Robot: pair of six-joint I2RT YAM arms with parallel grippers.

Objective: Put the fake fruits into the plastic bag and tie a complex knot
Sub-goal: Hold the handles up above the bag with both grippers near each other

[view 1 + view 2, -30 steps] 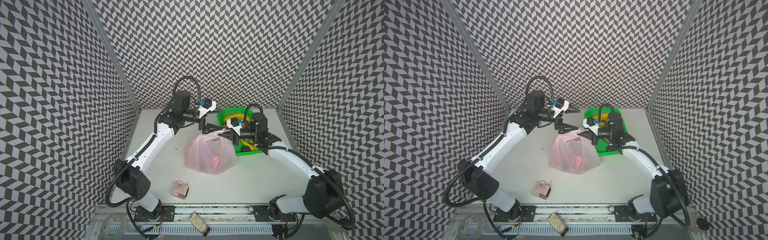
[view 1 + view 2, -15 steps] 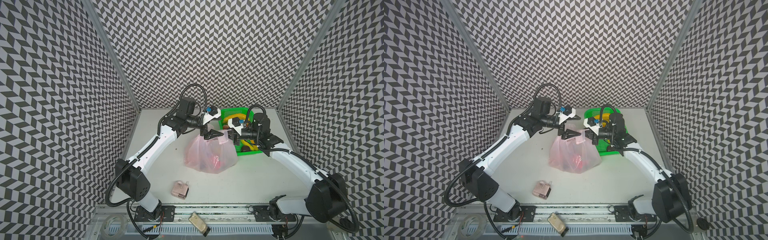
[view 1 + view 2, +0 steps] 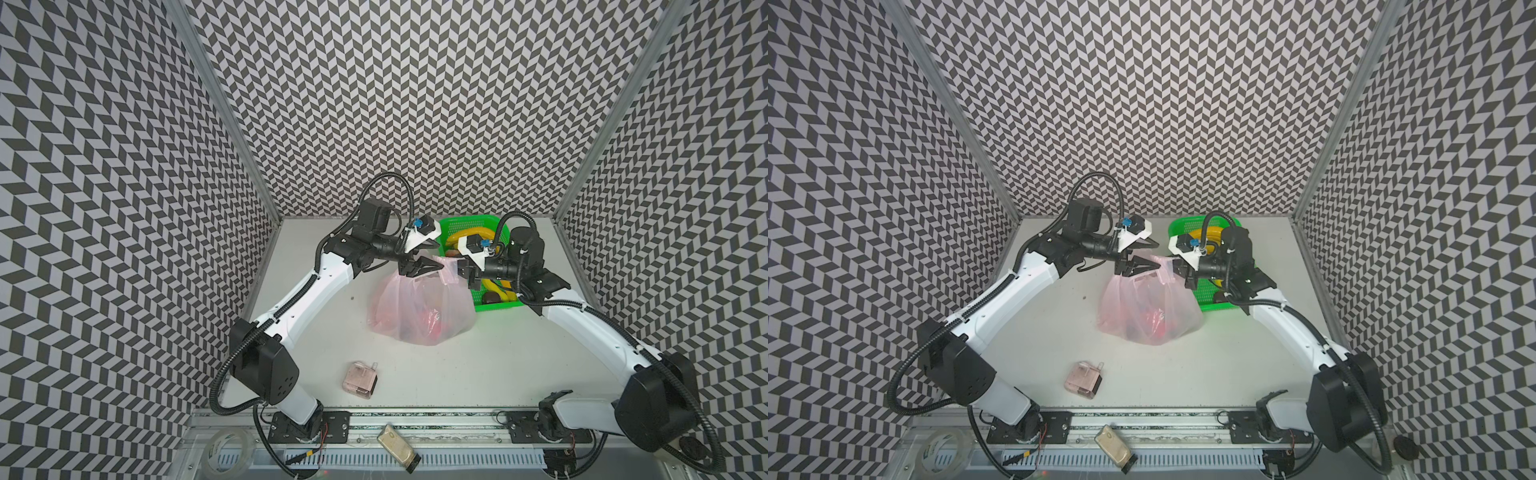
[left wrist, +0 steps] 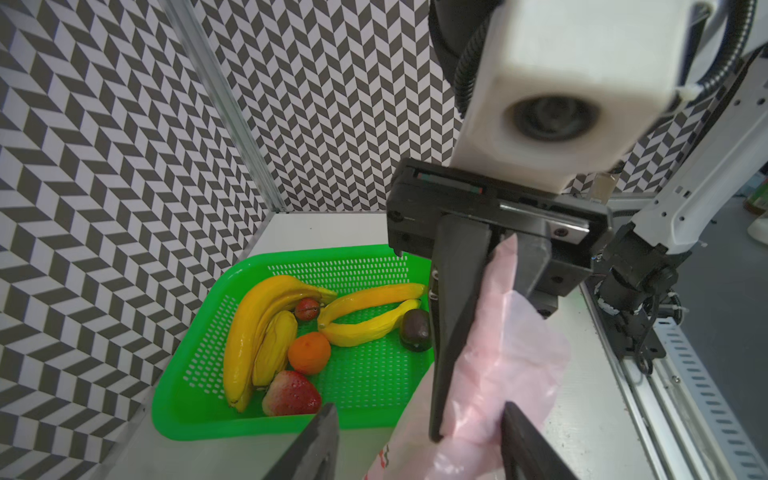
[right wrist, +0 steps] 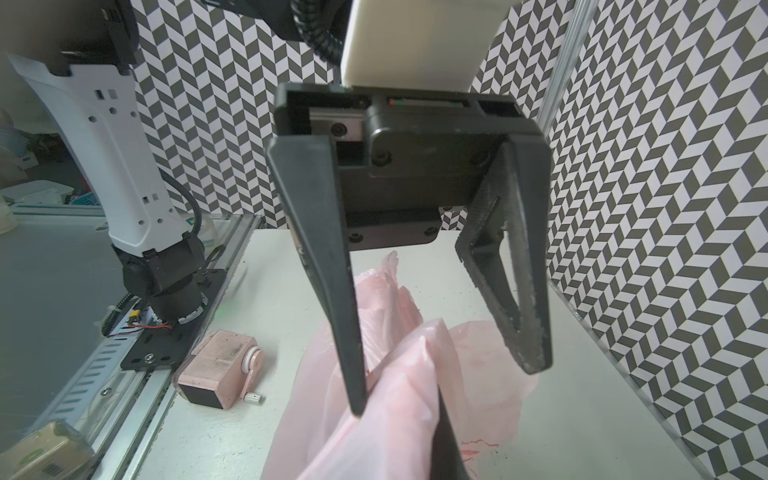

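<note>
We see a thin, see-through, pale pink plastic bag (image 3: pixel 419 307) sitting on the white bench (image 3: pixel 519 365), a bit behind the middle. Red shapes show through its film low down, but we cannot tell which fruits they are. The right claw (image 3: pixel 461 268) is pinched together on a strip of the bag's top and holds it up. The left claw (image 3: pixel 434 257) is at the bag's top too, on the other side. Its two black fingers (image 5: pixel 328 249) are apart, with pink film bunched between them, and one finger lies against the film. The two claws are very near each other above the bag, so there is little room between them. The bag's right edge is just beside the front corner of a green plastic basket with small holes (image 4: pixel 187 415); we cannot tell if they touch. The basket sits at the back right of the bench, close to the back wall. In it lie yellow toy bananas (image 4: pixel 245 332), a small orange (image 4: pixel 309 352), a red strawberry (image 4: pixel 291 399) and a dark brown round fruit (image 4: pixel 414 330). The bench is bare to the left of the bag, in front of it, and in front of the basket. A small pink box with a dark end (image 3: pixel 360 379) stands near the front edge, well apart from the bag.
</note>
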